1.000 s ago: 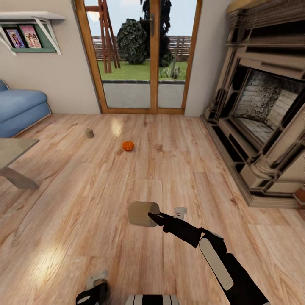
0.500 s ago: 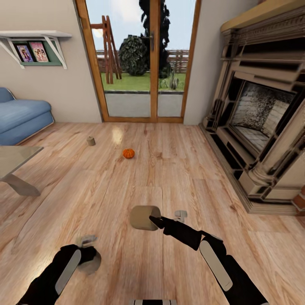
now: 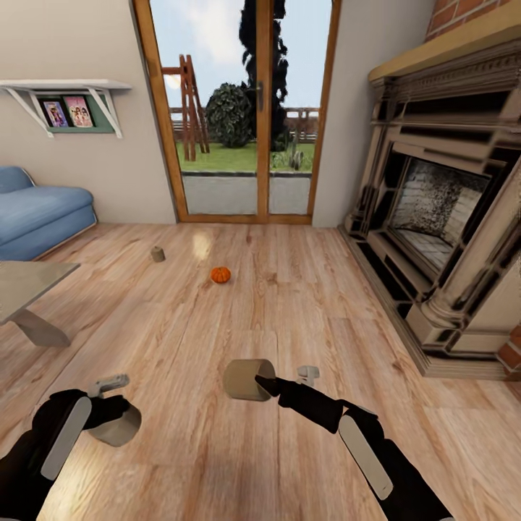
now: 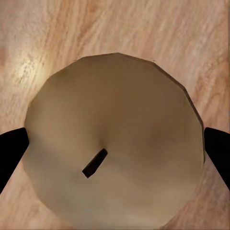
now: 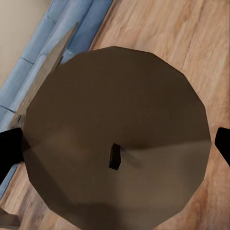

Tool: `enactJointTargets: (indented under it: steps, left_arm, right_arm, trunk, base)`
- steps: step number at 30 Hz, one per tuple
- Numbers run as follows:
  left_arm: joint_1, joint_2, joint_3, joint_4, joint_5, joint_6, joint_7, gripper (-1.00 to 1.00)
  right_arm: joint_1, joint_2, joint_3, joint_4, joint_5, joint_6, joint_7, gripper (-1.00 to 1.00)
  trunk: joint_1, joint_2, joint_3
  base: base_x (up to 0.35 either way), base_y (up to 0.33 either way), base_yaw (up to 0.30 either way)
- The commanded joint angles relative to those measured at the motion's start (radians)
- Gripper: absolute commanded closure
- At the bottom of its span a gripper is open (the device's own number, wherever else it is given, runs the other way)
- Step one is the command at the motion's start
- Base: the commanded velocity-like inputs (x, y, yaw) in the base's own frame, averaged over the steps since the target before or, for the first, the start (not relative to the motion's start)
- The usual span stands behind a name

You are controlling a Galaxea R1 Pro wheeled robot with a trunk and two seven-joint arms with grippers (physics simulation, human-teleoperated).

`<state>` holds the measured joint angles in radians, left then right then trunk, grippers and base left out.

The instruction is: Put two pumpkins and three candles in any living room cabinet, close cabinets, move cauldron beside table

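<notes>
My right gripper (image 3: 269, 380) is shut on a stubby beige candle (image 3: 244, 379), held on its side above the wooden floor. In the right wrist view that candle (image 5: 117, 148) shows its wick end between both black fingertips (image 5: 9, 151). My left gripper (image 3: 114, 407) is shut on another candle (image 3: 117, 428), low at the left. The left wrist view looks onto the wick end of this candle (image 4: 115, 143), with a fingertip (image 4: 218, 151) at each side. A third candle (image 3: 157, 254) stands on the floor far ahead. A small orange pumpkin (image 3: 221, 275) sits to the right of it.
A corner of the grey-topped table (image 3: 29, 278) reaches in from the left, with a blue sofa (image 3: 40, 213) behind it. A large fireplace (image 3: 441, 217) lines the right wall. Glass doors (image 3: 246, 116) stand straight ahead, and a wall shelf (image 3: 69, 101) hangs at the left.
The head view has tilted up, so the whole room sits lower in the picture. My left arm has risen into view and swung left with a candle in its gripper. The right arm holds still.
</notes>
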<state>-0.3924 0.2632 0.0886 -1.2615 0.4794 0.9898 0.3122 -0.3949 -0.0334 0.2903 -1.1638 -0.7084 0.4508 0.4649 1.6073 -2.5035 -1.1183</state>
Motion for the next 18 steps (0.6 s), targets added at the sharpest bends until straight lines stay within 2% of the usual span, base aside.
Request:
enactJointTargets:
  steps: [1,6,8,14,18]
  left_arm:
    - [0.000,0.001,0.001,-0.003,0.012,0.003,0.009,1.00]
    - [0.000,0.001,0.001,-0.006,0.013,0.004,0.008,1.00]
    - [0.000,-0.001,0.001,-0.006,0.014,0.004,0.008,1.00]
    - [0.000,-0.006,0.000,-0.005,0.014,0.004,0.008,1.00]
    - [0.000,-0.010,-0.001,0.004,0.015,0.002,0.008,1.00]
  right_arm:
    - [0.000,-0.001,0.001,0.000,-0.007,0.006,-0.002,1.00]
    - [-0.001,-0.001,0.000,0.001,-0.006,0.009,-0.020,1.00]
    - [-0.001,-0.002,0.002,-0.006,-0.004,0.011,-0.071,1.00]
    - [-0.001,-0.003,0.003,-0.018,-0.007,0.053,-0.282,1.00]
    - [0.000,-0.002,0.006,-0.011,-0.009,0.067,-0.346,1.00]
  trunk:
    - [-0.001,0.000,0.003]
    - [-0.003,0.001,0.022]
    - [-0.004,0.002,0.030]
    - [-0.006,0.003,0.053]
    - [-0.015,0.017,0.067]
  base:
    - [0.000,0.000,0.000]
    - [0.000,0.000,0.000]
    - [0.000,0.000,0.000]
    - [0.000,0.000,0.000]
    - [0.000,0.000,0.000]
